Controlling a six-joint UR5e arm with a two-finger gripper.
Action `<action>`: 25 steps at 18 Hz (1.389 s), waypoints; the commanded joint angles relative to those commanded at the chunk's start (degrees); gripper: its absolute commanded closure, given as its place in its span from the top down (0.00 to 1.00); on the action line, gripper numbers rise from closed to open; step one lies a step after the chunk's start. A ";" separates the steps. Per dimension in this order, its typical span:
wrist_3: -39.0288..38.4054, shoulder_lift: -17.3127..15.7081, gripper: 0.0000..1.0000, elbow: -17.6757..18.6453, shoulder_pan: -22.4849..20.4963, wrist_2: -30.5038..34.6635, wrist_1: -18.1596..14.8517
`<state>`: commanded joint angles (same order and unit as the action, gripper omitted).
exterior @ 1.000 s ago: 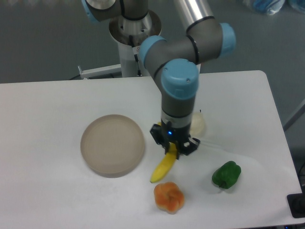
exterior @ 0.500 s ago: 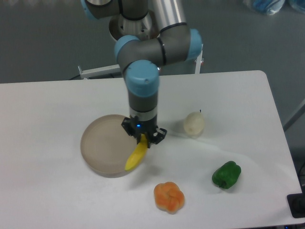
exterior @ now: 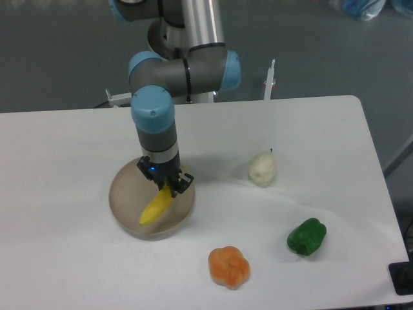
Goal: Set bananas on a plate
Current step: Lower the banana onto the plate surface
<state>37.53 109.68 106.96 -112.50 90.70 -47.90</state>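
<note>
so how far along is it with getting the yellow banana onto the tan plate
Nearly done. The pickup and carry look finished: the curved bright yellow banana now sits over the round beige-tan plate, its upper end clamped in the gripper. Whether its lower tip touches the plate is unclear. Left: lower the banana onto the plate, open the jaws and pull away. The pale pear lies untouched.

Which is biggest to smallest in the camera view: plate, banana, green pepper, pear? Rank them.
1. plate, clearly largest.
2. banana, partly hidden by the gripper.
3. green pepper.
4. pear.
</note>
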 joint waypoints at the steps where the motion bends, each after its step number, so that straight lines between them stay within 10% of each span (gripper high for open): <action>1: 0.00 0.18 0.20 0.35 0.00 0.00 0.09; 25: 0.88 5.28 0.23 -1.58 0.44 -0.09 0.35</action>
<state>38.41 114.96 105.38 -112.06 90.62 -47.55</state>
